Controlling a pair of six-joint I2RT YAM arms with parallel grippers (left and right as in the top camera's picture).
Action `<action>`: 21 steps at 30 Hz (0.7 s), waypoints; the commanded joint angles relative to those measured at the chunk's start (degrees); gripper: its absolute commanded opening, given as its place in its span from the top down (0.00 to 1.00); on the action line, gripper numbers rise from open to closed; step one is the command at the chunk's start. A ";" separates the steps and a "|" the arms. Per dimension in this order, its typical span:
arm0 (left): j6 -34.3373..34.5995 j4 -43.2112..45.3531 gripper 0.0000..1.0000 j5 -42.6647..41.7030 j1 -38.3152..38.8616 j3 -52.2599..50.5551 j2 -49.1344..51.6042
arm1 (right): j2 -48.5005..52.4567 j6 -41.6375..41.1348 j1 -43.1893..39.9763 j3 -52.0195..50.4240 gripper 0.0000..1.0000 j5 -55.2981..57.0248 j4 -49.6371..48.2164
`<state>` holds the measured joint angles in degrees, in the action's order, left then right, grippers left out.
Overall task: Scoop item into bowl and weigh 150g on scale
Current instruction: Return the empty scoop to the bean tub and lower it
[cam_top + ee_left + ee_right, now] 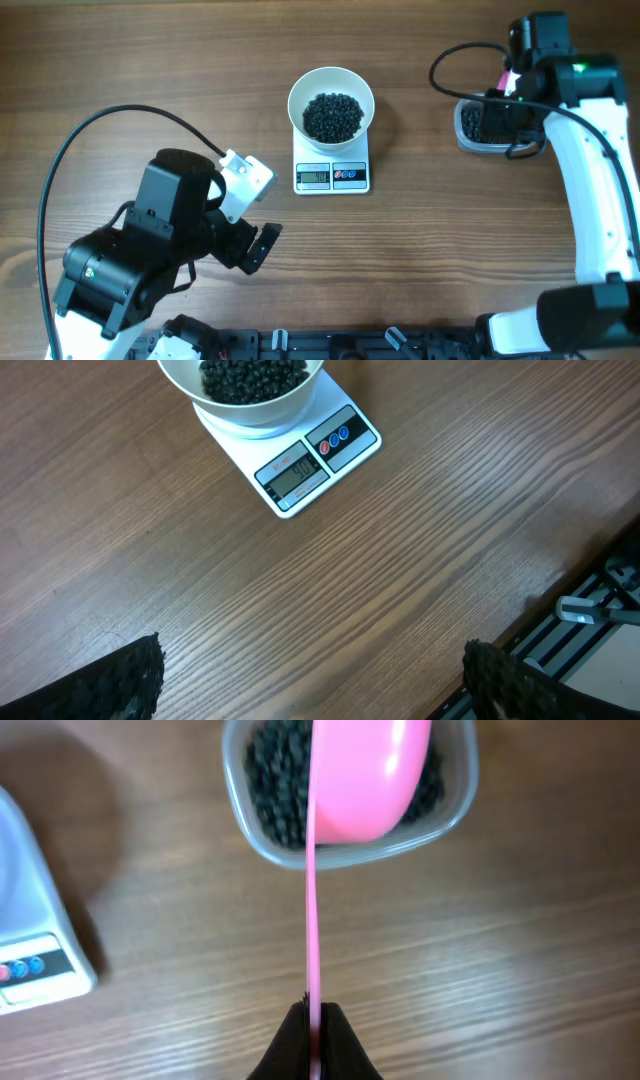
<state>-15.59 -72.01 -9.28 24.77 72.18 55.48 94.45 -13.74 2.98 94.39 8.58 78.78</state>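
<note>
- Table [150, 60]: wood, everything sits on it.
- Left gripper [310, 685]: near-left of the scale, well apart from it, jaws spread wide, nothing in them; idle, I'd say.
- Right gripper [316, 1025]: far right of the scale, pinched tight on the handle of the spoon.
- Scale [332, 176]: display is lit, and reads about 90.
- Bowl [300, 100]: sits on the scale's back part.
- Tub [460, 790]: right of the scale, well apart, with beads inside.
- Spoon [365, 770]: pink, its scoop end is over the tub; I can't tell if it's dipped in.
- Beads [332, 116]: dark heap already in the bowl on the scale.
- Progress: some scooping is done. I can't confirm the target weight; likely more scoops, then check the reading.
</note>
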 commanded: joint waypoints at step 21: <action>-0.68 0.20 0.00 0.13 -0.31 0.59 -0.31 | 13.49 23.45 -0.07 -0.35 0.96 20.68 -5.07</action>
<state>-15.59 -72.01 -9.28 24.77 72.18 55.48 105.91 2.24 2.98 94.17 23.83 74.13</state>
